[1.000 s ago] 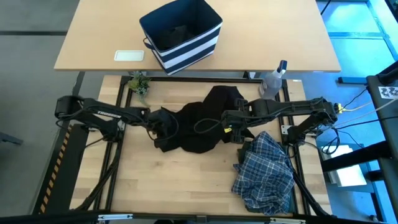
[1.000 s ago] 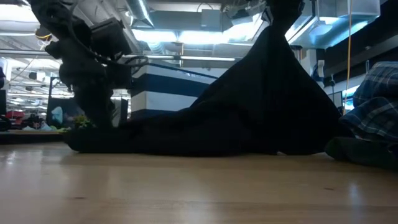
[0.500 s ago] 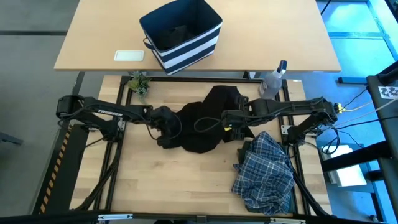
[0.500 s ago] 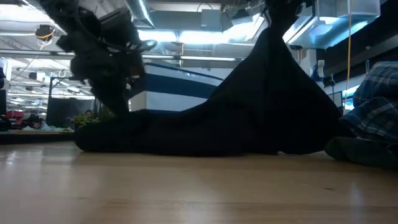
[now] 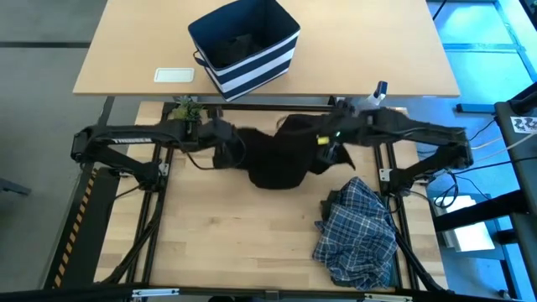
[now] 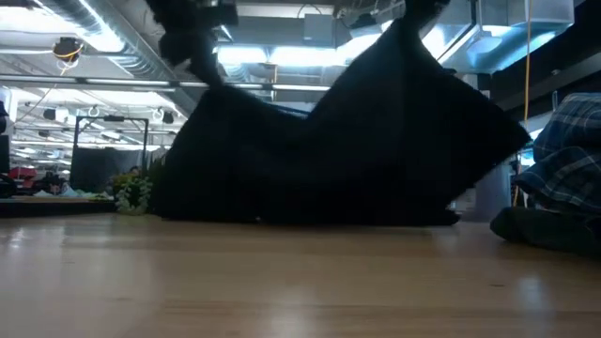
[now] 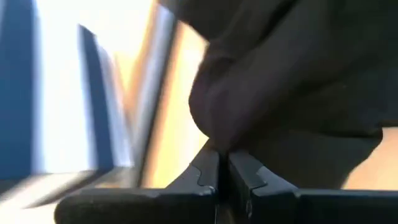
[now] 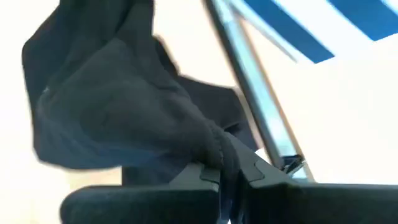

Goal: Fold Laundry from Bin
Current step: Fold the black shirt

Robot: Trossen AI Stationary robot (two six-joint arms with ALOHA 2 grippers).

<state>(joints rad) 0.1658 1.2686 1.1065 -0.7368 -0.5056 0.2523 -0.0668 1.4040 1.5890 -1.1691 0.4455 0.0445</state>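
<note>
Black garment [image 5: 277, 155] between both raised claws

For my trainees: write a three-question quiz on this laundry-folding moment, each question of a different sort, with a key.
1. True or false: the plaid shirt is in the bin.
2. Which garment do the left gripper and right gripper hold? A) plaid shirt B) black garment C) neither
3. Fill in: the spray bottle stands near the ___ arm.

Key:
1. False; it lies on the table.
2. B; both have their fingers shut on it.
3. right
</note>
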